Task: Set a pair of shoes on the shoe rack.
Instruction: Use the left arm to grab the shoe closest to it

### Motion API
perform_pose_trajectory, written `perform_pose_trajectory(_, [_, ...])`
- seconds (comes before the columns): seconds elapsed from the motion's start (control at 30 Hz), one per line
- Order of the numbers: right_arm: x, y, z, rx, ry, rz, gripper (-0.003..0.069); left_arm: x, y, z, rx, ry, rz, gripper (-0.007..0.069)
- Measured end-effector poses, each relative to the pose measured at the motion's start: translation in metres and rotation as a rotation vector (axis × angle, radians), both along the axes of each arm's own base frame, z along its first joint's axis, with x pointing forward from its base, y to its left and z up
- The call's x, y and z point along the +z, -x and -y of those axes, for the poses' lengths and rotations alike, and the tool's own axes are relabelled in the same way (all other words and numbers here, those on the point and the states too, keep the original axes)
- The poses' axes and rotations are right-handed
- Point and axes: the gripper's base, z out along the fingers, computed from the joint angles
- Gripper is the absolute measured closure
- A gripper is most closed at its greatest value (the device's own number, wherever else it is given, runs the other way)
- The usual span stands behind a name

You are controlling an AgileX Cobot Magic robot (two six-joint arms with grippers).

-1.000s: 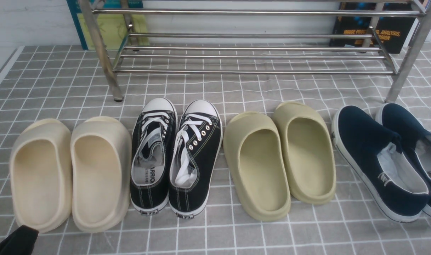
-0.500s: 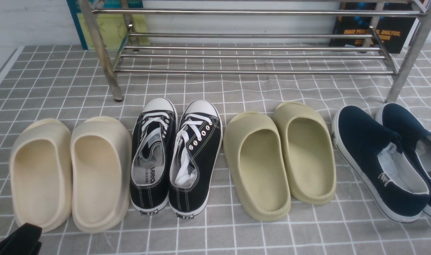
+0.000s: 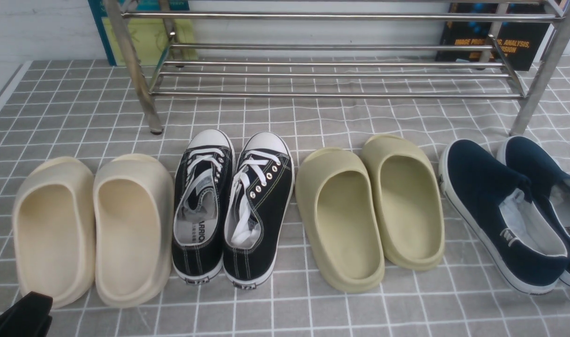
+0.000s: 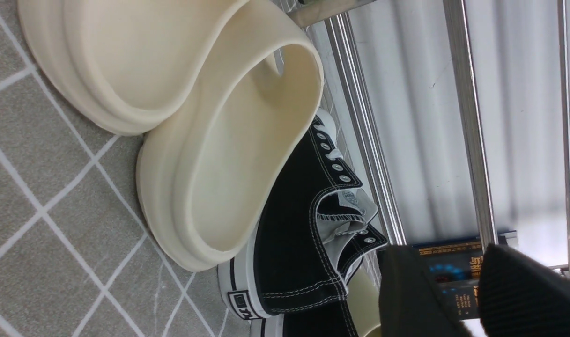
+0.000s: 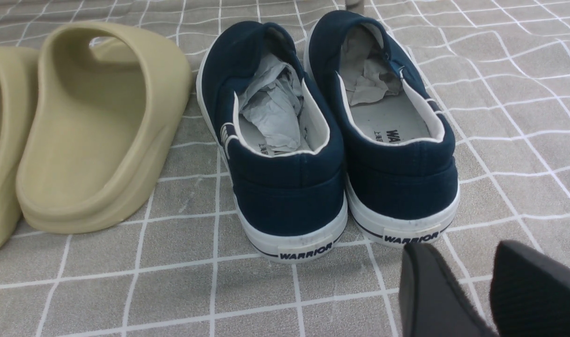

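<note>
The two black canvas sneakers, left (image 3: 203, 206) and right (image 3: 261, 201), stand side by side on the grey checked cloth, toes toward the steel shoe rack (image 3: 331, 75) at the back. My left gripper (image 3: 27, 311) just shows at the bottom left corner, in front of the beige slippers. In the left wrist view it (image 4: 458, 285) is open and empty, with one sneaker (image 4: 294, 234) ahead beyond a beige slipper. My right gripper (image 5: 477, 281) is open and empty, just behind the heels of the navy slip-ons (image 5: 289, 154). It is out of the front view.
Beige foam slippers (image 3: 92, 224) lie left of the sneakers, olive foam slippers (image 3: 369, 206) right of them, navy slip-ons (image 3: 509, 210) at the far right. Books (image 3: 500, 42) lean on the wall behind the rack. The rack's slanted legs (image 3: 139, 79) stand on the cloth.
The left gripper's tip shifted slightly at the bottom left corner of the front view. The shoes and rack have not moved.
</note>
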Motion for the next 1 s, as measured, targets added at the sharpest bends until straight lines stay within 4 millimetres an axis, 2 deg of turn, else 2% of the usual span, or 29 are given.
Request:
perform_pose_trajectory(0.07, [0.000,0.000,0.000,0.000,0.000,0.000,0.0420,0.005,0.001,0.001,-0.010,0.003,0.009,0.0386])
perform_pose_trajectory(0.17, [0.000,0.000,0.000,0.000,0.000,0.000,0.0420,0.026,0.004,0.003,-0.035,-0.061,0.053,0.0396])
perform_pose_trajectory(0.23, [0.000,0.000,0.000,0.000,0.000,0.000,0.0420,0.061,0.014,0.006,-0.076,-0.239,0.124,0.0459])
perform_pose_trajectory(0.37, [0.000,0.000,0.000,0.000,0.000,0.000,0.0420,0.107,0.026,0.008,-0.141,-0.532,0.076,0.0635])
perform_pose_trajectory(0.47, [0.000,0.000,0.000,0.000,0.000,0.000,0.0420,0.134,0.023,0.005,-0.190,-0.706,-0.086,0.0638])
perform_pose_trajectory(0.57, [0.000,0.000,0.000,0.000,0.000,0.000,0.0420,0.156,0.012,-0.002,-0.264,-0.828,-0.316,0.0638])
perform_pose_trajectory(0.7, [0.000,0.000,0.000,0.000,0.000,0.000,0.0420,0.175,-0.016,-0.010,-0.394,-0.924,-0.589,0.0638])
perform_pose_trajectory(0.8, [0.000,0.000,0.000,0.000,0.000,0.000,0.0420,0.182,-0.036,-0.012,-0.447,-0.944,-0.655,0.0638])
perform_pose_trajectory(0.9, [0.000,0.000,0.000,0.000,0.000,0.000,0.0420,0.185,-0.064,-0.005,-0.554,-0.968,-0.686,0.0638])
perform_pose_trajectory(0.93, [0.000,0.000,0.000,0.000,0.000,0.000,0.0420,0.186,-0.066,-0.004,-0.561,-0.970,-0.685,0.0638])
perform_pose_trajectory(0.97, [0.000,0.000,0.000,0.000,0.000,0.000,0.0420,0.181,-0.082,0.006,-0.651,-0.992,-0.702,0.0638])
perform_pose_trajectory(1.0, [0.000,0.000,0.000,0.000,0.000,0.000,0.0420,0.178,-0.089,0.011,-0.695,-1.005,-0.710,0.0638])
